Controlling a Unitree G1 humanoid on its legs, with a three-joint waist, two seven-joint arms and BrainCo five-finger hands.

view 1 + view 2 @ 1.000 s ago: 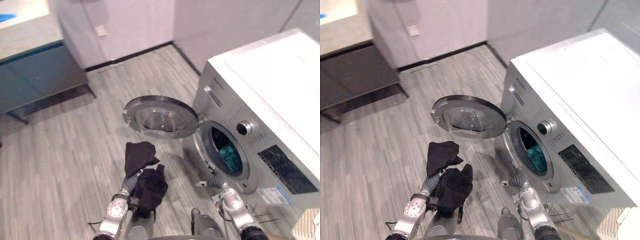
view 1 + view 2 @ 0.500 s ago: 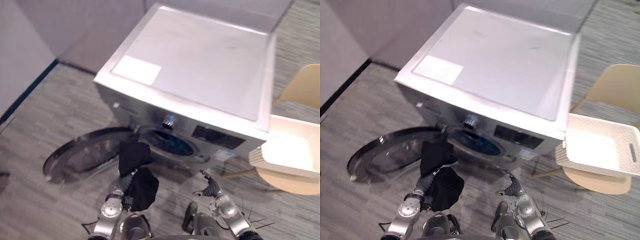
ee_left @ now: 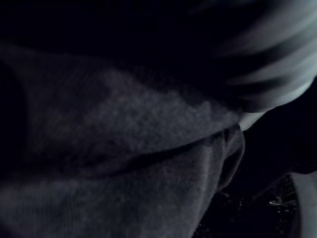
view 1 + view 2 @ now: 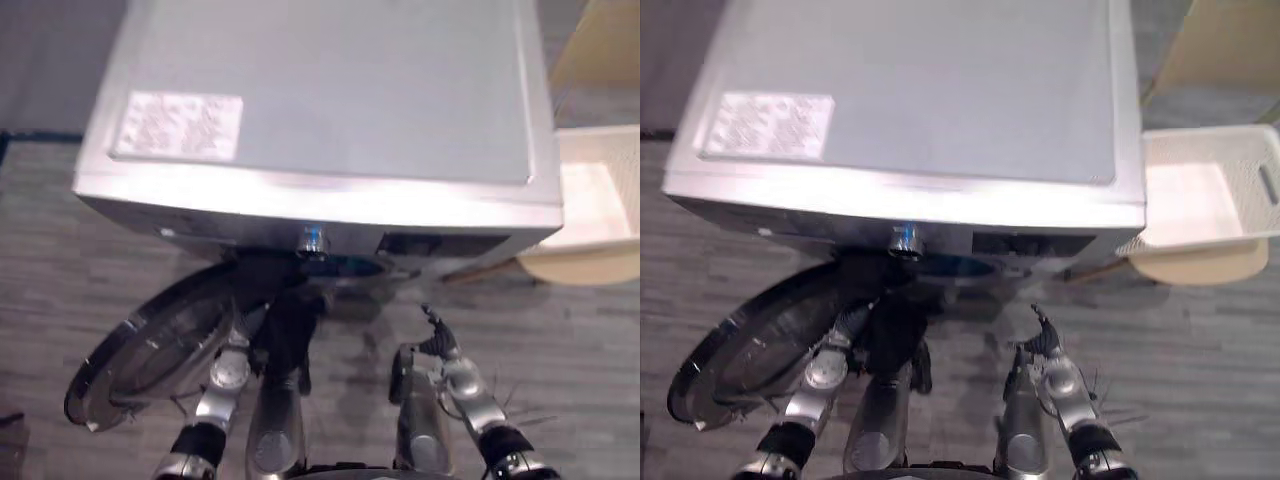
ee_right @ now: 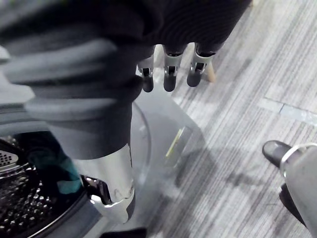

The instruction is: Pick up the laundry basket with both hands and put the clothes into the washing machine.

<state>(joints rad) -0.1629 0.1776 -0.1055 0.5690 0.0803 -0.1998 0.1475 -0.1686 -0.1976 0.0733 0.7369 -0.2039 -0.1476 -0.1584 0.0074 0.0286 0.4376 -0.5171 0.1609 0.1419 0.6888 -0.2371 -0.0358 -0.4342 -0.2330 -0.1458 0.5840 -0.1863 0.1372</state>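
Note:
The white washing machine (image 4: 330, 90) stands right in front of me, seen from above, with its round door (image 4: 150, 350) swung open to the lower left. A black garment (image 4: 288, 322) covers my left hand (image 4: 243, 335) just below the drum mouth (image 4: 345, 266); the same dark cloth (image 3: 124, 163) spreads across the left wrist view. A teal garment (image 5: 63, 173) lies inside the drum. My right hand (image 4: 437, 338) hangs open and empty before the washer's front, its fingers (image 5: 169, 74) straight. The white laundry basket (image 4: 1205, 195) rests to the right of the machine.
The basket sits on a beige chair (image 4: 1200, 262) beside the washer's right side. Grey plank floor (image 4: 590, 340) spreads around the machine. The open door takes up the floor space at my left.
The camera has swung round, so the washer is now straight ahead and seen from above. My left hand with the black garment has come close to the drum mouth.

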